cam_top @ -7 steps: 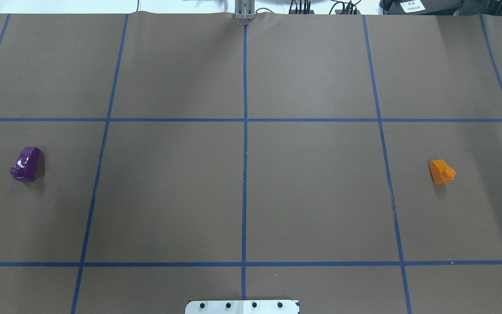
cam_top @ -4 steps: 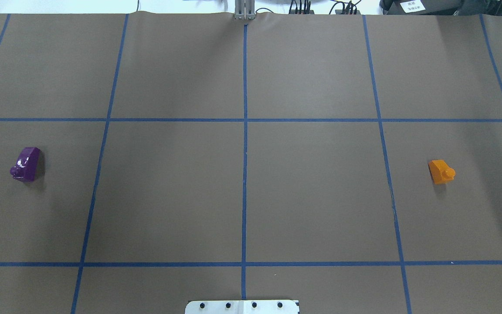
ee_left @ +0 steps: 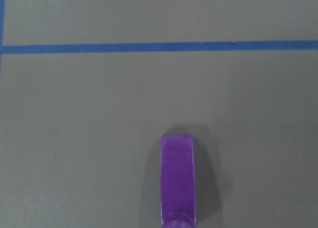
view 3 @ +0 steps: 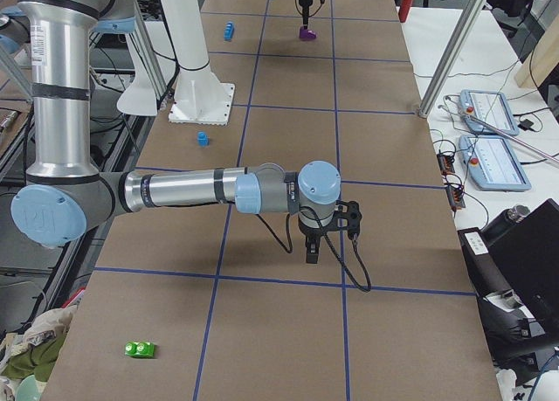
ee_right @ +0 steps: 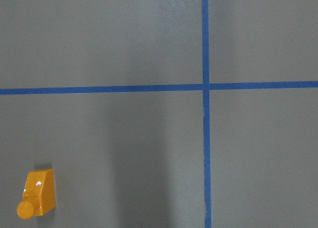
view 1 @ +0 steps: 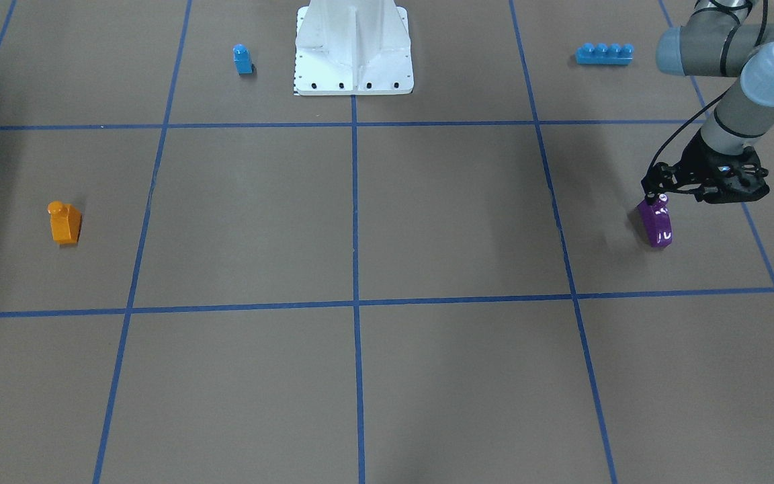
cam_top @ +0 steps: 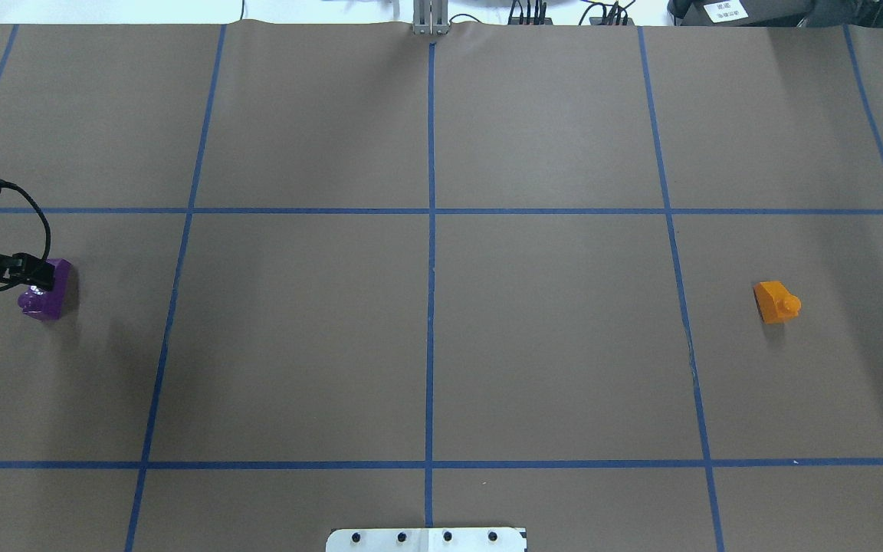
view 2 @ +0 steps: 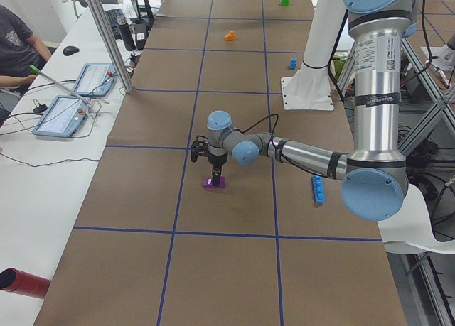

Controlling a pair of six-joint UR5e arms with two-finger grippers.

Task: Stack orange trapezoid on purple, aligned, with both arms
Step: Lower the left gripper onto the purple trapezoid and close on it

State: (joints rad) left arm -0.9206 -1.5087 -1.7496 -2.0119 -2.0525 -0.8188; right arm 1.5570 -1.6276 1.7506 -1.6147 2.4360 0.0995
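Observation:
The purple brick (cam_top: 49, 295) lies on its side at the table's left, also in the front view (view 1: 656, 227) and at the bottom of the left wrist view (ee_left: 177, 181). My left gripper (cam_top: 35, 274) hovers just over its stud end, fingers wide open, not holding it; it also shows in the front view (view 1: 651, 197). The orange trapezoid (cam_top: 775, 301) lies far off at the right, also in the right wrist view (ee_right: 37, 193). My right gripper (view 3: 312, 254) shows only in the exterior right view, low over the table; I cannot tell whether it is open.
A small blue one-stud brick (view 1: 242, 59) and a long blue four-stud brick (view 1: 604, 53) lie near the white base pedestal (view 1: 353, 47). A green brick (view 3: 140, 349) lies at the near right end. Tablets sit on the operators' side bench (view 3: 489, 113).
My left gripper has come in from the left edge and now stands over the purple brick. Both bricks have stayed put.

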